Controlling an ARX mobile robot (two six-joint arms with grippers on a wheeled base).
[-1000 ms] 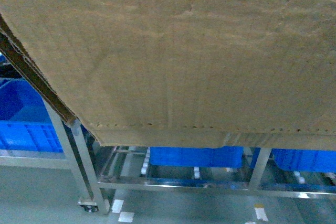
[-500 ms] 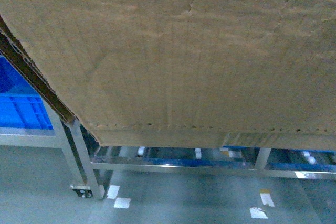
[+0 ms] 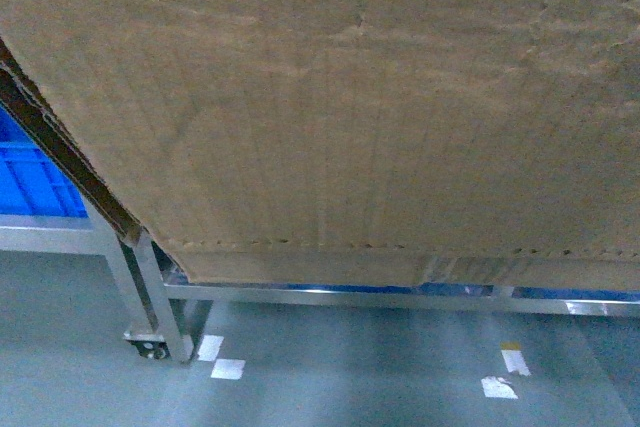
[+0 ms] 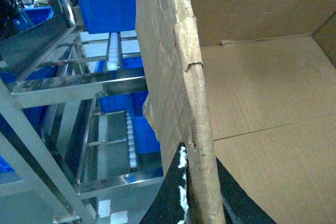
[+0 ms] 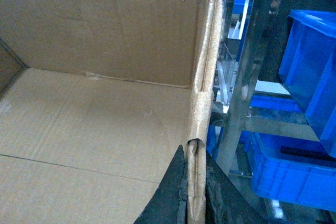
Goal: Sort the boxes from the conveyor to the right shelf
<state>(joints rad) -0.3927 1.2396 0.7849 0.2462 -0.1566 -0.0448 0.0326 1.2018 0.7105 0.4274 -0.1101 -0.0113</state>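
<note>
Two sets of jaws clamp one cardboard box [image 3: 380, 107], each pinching a side wall nearly level, from the robot's side. The left gripper [image 4: 190, 203] shows at 6 o'clock in the left wrist view, its dark fingers [image 4: 167, 203] on either side of the ragged wall edge, closed on the cardboard. The right gripper [image 5: 195, 203] sits at 6 o'clock in the right wrist view, black fingers [image 5: 167, 203] squeezing the opposite wall the same way. Both wrist views look into the open, brown inside of the box, with a seam across its floor.

Outward from the grip, the box fills nearly the whole head view, its broad face tilted toward the camera. Below it at 6 o'clock runs the steel frame of the right shelf [image 3: 150, 297], a caster at 7 o'clock on the grey floor [image 3: 330, 377]. White roller wheels [image 4: 114, 51] line the shelf tracks at 10 o'clock in the left wrist view. Blue bins [image 5: 304, 72] sit in the rack at 3 o'clock in the right wrist view.
</note>
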